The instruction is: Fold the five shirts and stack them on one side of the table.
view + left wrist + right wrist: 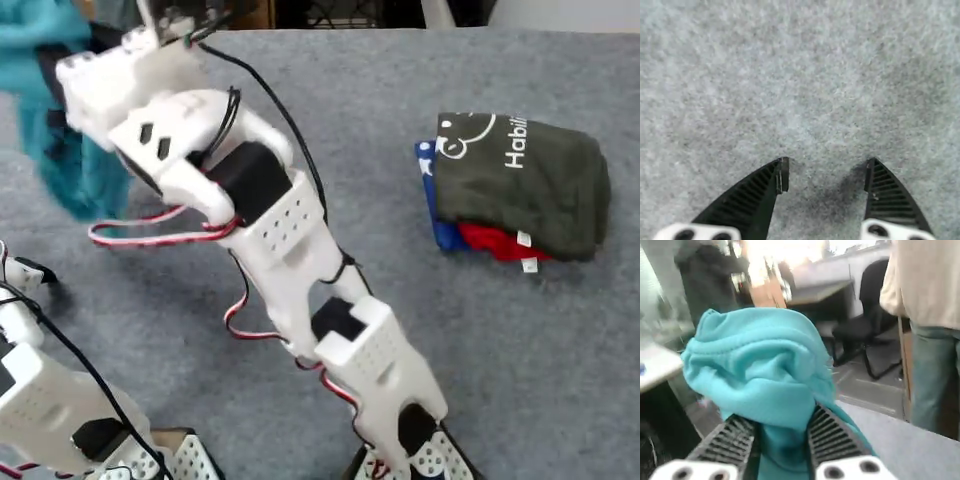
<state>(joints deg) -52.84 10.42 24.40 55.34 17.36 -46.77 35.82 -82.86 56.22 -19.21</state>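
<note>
Well, my right arm (280,220) hides much of the teal shirt (70,180) at ten o'clock, edge-cropped and bunched, gripped in the right jaws. The left jaws gape over the grey desk (800,75). The folded stack (520,185) lies at three o'clock, its long axis nine-to-three.

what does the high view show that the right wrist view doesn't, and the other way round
High view, not the right wrist view: a stack of folded shirts on the right of the picture, green on top with red and blue under it, and the right arm along its whole length. Right wrist view, not the high view: the right gripper shut on the teal shirt up close, and a black chair in the room behind. Both: that teal shirt, bunched up, and the grey table.
</note>
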